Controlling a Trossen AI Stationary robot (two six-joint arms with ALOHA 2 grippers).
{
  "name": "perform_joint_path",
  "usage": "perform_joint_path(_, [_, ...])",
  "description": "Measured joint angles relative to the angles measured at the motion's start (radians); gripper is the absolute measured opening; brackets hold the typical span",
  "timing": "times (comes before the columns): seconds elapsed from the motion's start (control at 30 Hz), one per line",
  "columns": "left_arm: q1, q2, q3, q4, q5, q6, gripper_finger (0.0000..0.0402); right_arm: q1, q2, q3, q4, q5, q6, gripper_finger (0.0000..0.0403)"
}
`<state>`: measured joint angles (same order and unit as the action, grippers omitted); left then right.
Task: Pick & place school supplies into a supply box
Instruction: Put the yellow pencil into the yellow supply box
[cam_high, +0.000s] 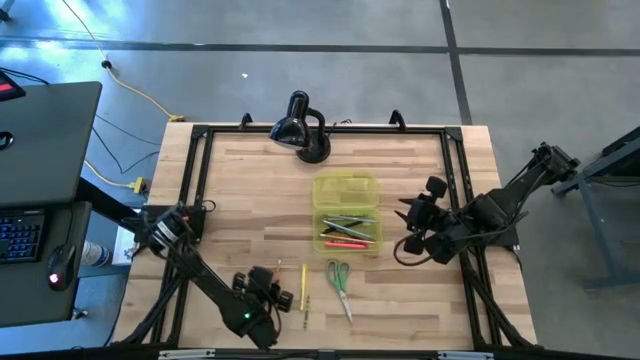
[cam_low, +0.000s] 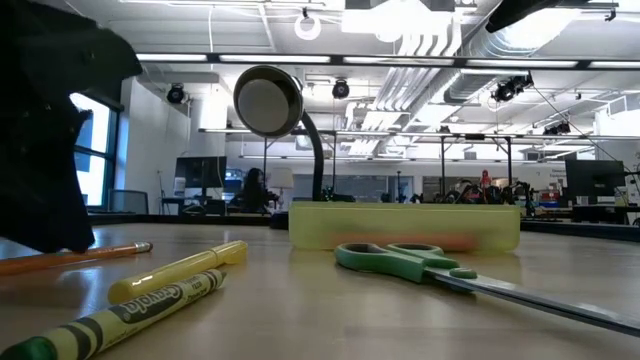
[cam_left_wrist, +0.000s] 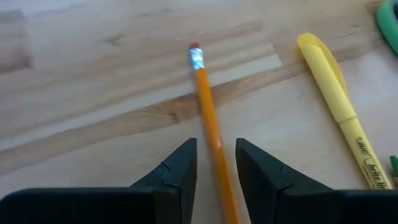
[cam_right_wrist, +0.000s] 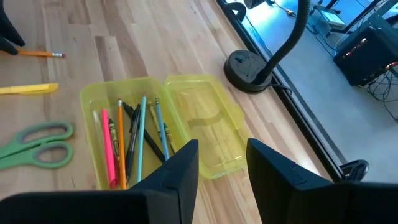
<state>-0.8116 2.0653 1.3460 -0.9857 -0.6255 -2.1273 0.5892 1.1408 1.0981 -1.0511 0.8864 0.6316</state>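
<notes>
While my right gripper (cam_right_wrist: 222, 168) hangs open beside the supply box (cam_high: 346, 213), that box lies open mid-table, pencils and pens (cam_right_wrist: 132, 135) inside. Nearer the front edge lie the green-handled scissors (cam_high: 340, 279) and a yellow highlighter (cam_left_wrist: 339, 102). My left gripper (cam_left_wrist: 216, 167) straddles the orange pencil (cam_left_wrist: 209, 115), fingers parted, not yet closed.

Open yellow-green supply box (cam_high: 346, 212) with pencils; scissors (cam_high: 340, 280), highlighter (cam_high: 304, 282), orange pencil (cam_high: 280, 268) outside
</notes>
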Motion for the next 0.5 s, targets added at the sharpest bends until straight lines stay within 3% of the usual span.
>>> perform_joint_path(0.5, [-0.005, 0.104, 0.004, 0.025, -0.079, -0.002, 0.0143, 0.0, 0.0, 0.0, 0.002, 0.0, -0.002, 0.0114])
